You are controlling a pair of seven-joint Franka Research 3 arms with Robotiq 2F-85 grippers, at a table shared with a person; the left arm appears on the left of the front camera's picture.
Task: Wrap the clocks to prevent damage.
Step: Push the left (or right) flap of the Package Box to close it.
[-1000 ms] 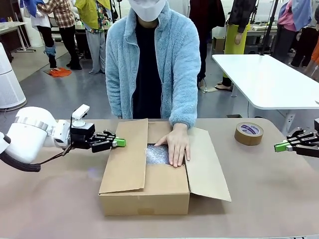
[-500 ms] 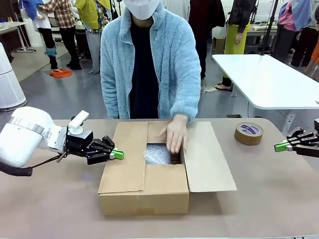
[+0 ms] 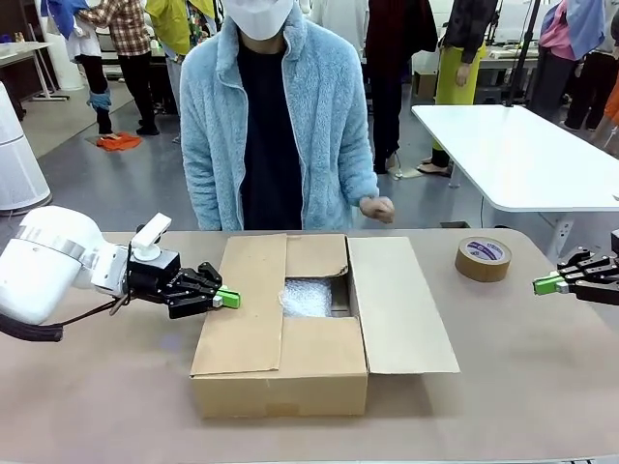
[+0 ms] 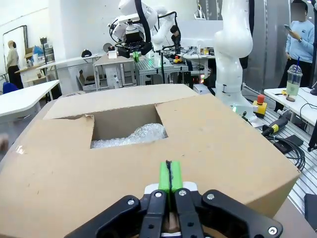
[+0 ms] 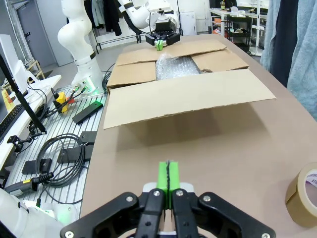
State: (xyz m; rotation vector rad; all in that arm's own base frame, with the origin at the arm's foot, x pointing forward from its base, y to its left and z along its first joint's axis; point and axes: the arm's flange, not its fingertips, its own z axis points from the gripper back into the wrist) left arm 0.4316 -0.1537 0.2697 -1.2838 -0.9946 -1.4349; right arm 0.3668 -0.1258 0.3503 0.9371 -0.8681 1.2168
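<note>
1. Cardboard, plain and brown: a cardboard box (image 3: 280,382) sits mid-way across the tan desk (image 3: 513,387). Its left flap (image 3: 242,309) is folded flat over the top and its right flap (image 3: 401,304) is spread out sideways above the desk.
2. The clocks (image 3: 307,298) show as one whitish, pillow-like bundle of bubble wrap. They lie inside the box, seen through the gap left open between the flaps, toward the far side.
3. The left pincer (image 3: 230,299) is pressed fully closed, green pads together with nothing between them. Its tips sit at the outer edge of the left flap, level with the clocks. Whether they touch the cardboard cannot be told. In the left wrist view the pads point across that flap toward the opening.
4. The right pincer (image 3: 544,284) is likewise clamped on nothing. It hovers at the desk's right edge, well apart from the box, with its tips aimed toward it.
5. A brown tape roll (image 3: 483,259) lies flat on the desk between the right flap and the right pincer, nearer the far edge.
6. A person in a pale blue fleece jacket (image 3: 329,116) stands at the far side. One hand (image 3: 379,209), loosely curled, is held above the desk's far edge, clear of the box.
</note>
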